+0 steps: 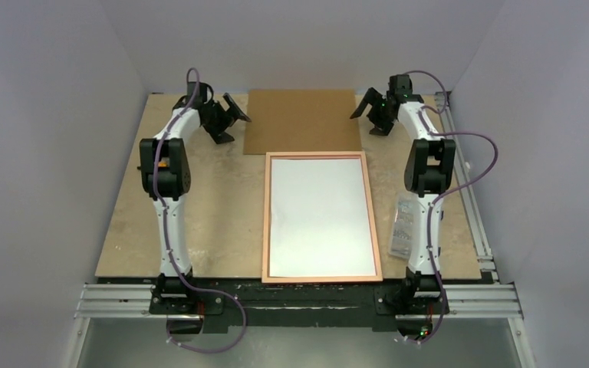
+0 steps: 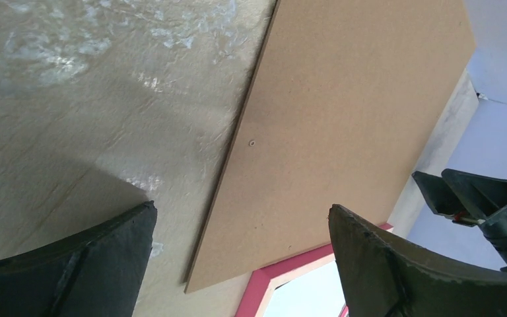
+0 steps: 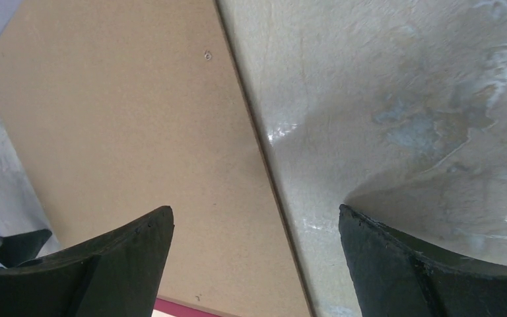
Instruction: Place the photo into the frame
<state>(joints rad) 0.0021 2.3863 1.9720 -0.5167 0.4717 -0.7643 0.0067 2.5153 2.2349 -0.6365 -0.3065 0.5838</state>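
Top external, near edge: metal rail point(image 1: 123, 299) carries both arm bases.
Table point(image 1: 199, 215): tan, mottled, with glossy patches.
Frame point(image 1: 322, 278): pink, flat, near centre.
Photo point(image 1: 320, 215): inside the frame, white side up.
Packet point(image 1: 404, 228): right of frame, by right arm.
Board point(image 1: 303, 121): brown, far centre, just beyond the frame.
Left gripper point(image 1: 231, 123): spread, left of board.
Right gripper point(image 1: 370, 116): spread, right of board.
Walls point(image 1: 46, 115): pale lilac, three sides.
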